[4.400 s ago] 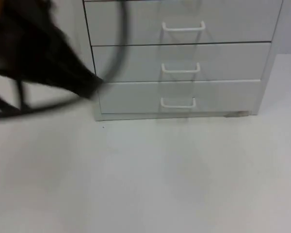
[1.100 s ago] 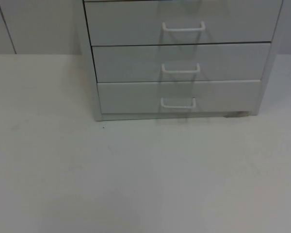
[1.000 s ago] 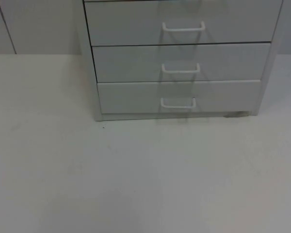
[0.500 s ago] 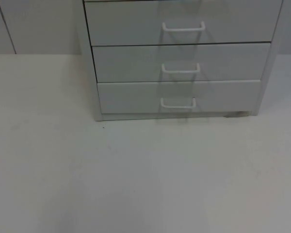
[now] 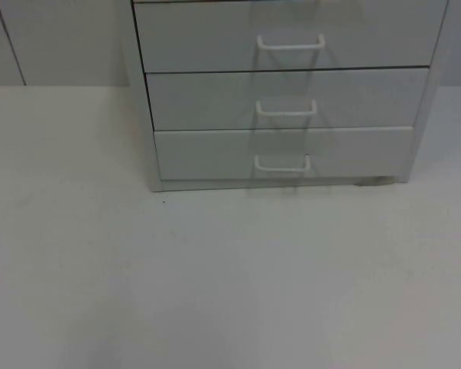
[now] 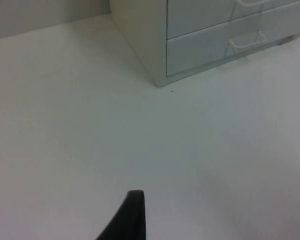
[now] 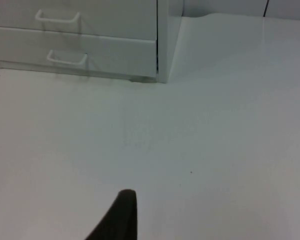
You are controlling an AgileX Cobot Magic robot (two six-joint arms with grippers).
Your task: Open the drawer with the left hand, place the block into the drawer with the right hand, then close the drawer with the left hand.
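Note:
A pale grey drawer cabinet (image 5: 284,92) stands at the back of the white table. Its three drawers are all pushed in flush, each with a white wire handle. The bottom drawer (image 5: 353,152) carries its handle (image 5: 282,163) just above the table. In the left wrist view my left gripper (image 6: 132,220) hangs over bare table, well short of the cabinet's left corner (image 6: 157,60). In the right wrist view my right gripper (image 7: 121,217) hangs over bare table too, far from the cabinet's right corner (image 7: 162,45).
The grey partition wall (image 5: 61,38) runs behind the table on the cabinet's left. White table top (image 5: 230,277) stretches in front of the cabinet. A small dark speck (image 5: 164,201) lies near the cabinet's front left foot.
Some seconds ago the left arm crossed the upper left of the top view; it has left that view since. Over the last second the cabinet and table look the same.

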